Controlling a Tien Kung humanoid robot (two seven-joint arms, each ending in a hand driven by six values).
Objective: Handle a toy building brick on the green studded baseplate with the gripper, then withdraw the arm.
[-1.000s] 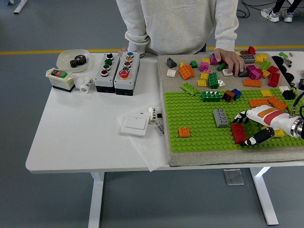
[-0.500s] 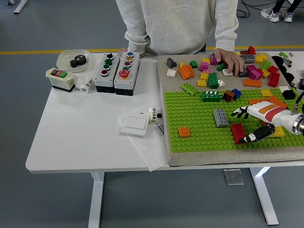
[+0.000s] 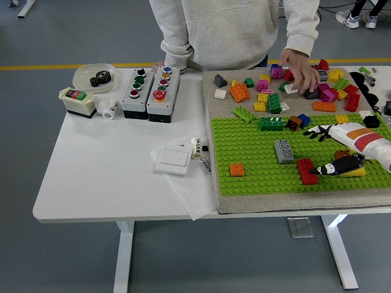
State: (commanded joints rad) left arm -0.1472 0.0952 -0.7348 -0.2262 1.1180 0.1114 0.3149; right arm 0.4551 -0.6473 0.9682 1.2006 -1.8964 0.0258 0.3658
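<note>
A red brick (image 3: 307, 171) stands on the green studded baseplate (image 3: 256, 159), near its front right. My right hand (image 3: 316, 151) hovers just right of the brick, open, with its fingers (image 3: 314, 131) spread toward the far side and the thumb pointing at the brick from the right. Nothing is in the hand. Whether the thumb tip touches the brick I cannot tell. A yellow brick (image 3: 357, 173) lies partly under the hand. My left arm is out of view.
Also on the baseplate are a grey brick (image 3: 284, 151), a small orange brick (image 3: 237, 170) and a dark green brick (image 3: 270, 124). Several loose bricks (image 3: 269, 97) lie behind it, where a person's hand (image 3: 299, 70) reaches down beside a white piece. Button boxes (image 3: 149, 91) and a white switch (image 3: 175, 160) sit left.
My right hand has let the red brick stand and risen almost straight up. The person's hand is still at the brick pile.
</note>
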